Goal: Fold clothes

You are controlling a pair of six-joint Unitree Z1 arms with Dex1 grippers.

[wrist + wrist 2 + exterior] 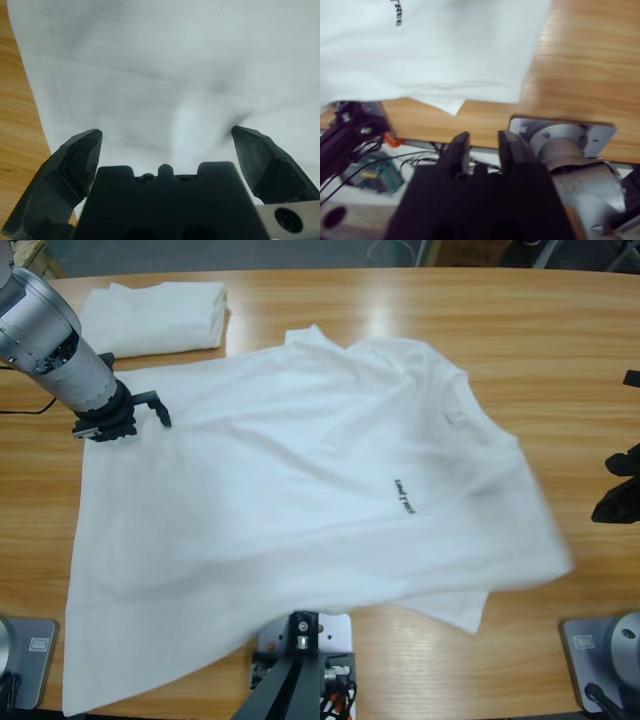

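White cotton T-shirt [300, 510] lies spread over the middle of the wooden table [560, 350], chest up, small black lettering [403, 496] right of centre, round neck toward the upper right of the frame. Cloth is not flat: soft creases run across the body, and the lower right edge looks blurred, so that side may be in motion. Hem corner reaches the lower left of the frame.

A second white shirt, the folded shirt [155, 315], sits at the upper left of the table, apart from the spread one.

Left gripper [150, 410] comes in from the upper left of the high view, at the shirt's upper left edge. In the left wrist view the left gripper's [167, 137] fingers [82, 150] are spread wide, with white cloth filling the gap ahead of them and nothing pinched between; bare wood shows along the left margin.

Right gripper [615, 490] sits at the right edge of the high view, off the cloth. In the right wrist view the right gripper's [480, 142] fingers are drawn nearly together and hold nothing; they point at the table edge, with the shirt's corner in the upper left of that view.

Judgement: early stage, the shirt being laid out and no fold made. Left arm appears to be at the grasp step on the shirt's edge. Next move calls for closing on a single layer of cloth at the edge, and for the right arm to come in and open over the opposite side.
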